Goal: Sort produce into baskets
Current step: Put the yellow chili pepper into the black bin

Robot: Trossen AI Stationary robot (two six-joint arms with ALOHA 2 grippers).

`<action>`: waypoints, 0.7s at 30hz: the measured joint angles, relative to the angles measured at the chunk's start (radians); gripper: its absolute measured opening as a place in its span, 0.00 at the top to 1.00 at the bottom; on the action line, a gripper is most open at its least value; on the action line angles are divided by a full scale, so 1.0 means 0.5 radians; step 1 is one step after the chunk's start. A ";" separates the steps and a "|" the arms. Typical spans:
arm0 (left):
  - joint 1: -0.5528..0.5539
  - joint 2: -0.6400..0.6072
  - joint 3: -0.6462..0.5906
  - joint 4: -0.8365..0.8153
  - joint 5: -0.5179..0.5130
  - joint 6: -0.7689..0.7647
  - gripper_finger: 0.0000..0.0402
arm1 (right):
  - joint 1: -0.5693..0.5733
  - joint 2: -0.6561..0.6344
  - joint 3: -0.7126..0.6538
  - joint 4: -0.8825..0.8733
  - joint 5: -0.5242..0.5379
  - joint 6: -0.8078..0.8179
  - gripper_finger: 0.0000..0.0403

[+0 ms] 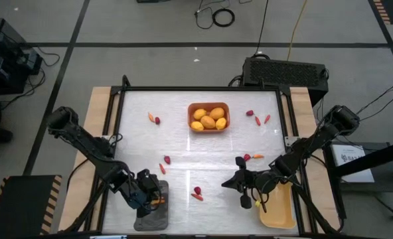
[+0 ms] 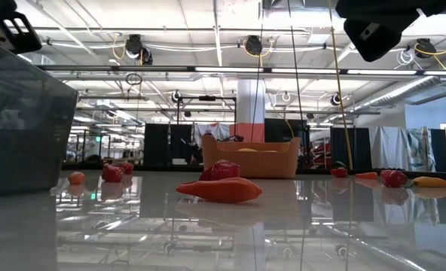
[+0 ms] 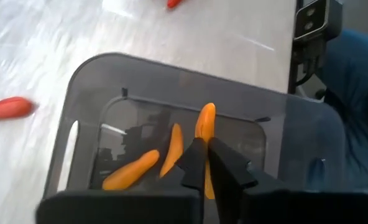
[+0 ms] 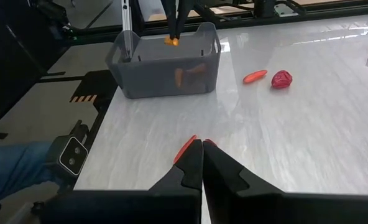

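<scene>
My left gripper is shut on an orange carrot stick above the dark grey basket, which holds two more carrot sticks. My right gripper is shut and empty over the table, left of the pale yellow basket. The orange-brown basket at the far middle holds several lemons. Loose carrot sticks and red berries lie on the table, among them a carrot with a berry behind it. My left gripper pinches the carrot stick between its two fingers, which come from above and point down. The stick lies along the fingers, and its free end sticks out past the fingertips. It is lifted clear over the grey basket's inside, as the right wrist view also shows. My right gripper pinches nothing; an orange-red carrot stick lies beyond its fingertips. Only one end shows beside a finger, and the fingers hide the rest. The fingers point toward the table's left, slanting down. The stick is on the table.
Berries and carrot sticks lie at the far left, the far right, the middle and near the right gripper. A carrot and a berry lie between the two grippers. A person's leg in blue shows beyond the table edge.
</scene>
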 joint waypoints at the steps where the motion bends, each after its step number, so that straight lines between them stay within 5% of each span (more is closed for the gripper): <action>1: 0.000 0.000 0.000 -0.020 0.001 0.000 0.91 | 0.000 0.000 0.000 0.000 0.000 0.000 1.00; 11: 0.082 0.000 0.000 0.008 -0.040 0.028 0.62 | -0.045 -0.062 0.000 -0.090 -0.008 -0.001 1.00; 21: 0.100 0.000 0.000 0.389 -1.116 0.493 0.60 | -0.370 -0.557 0.250 -1.520 -0.011 0.450 1.00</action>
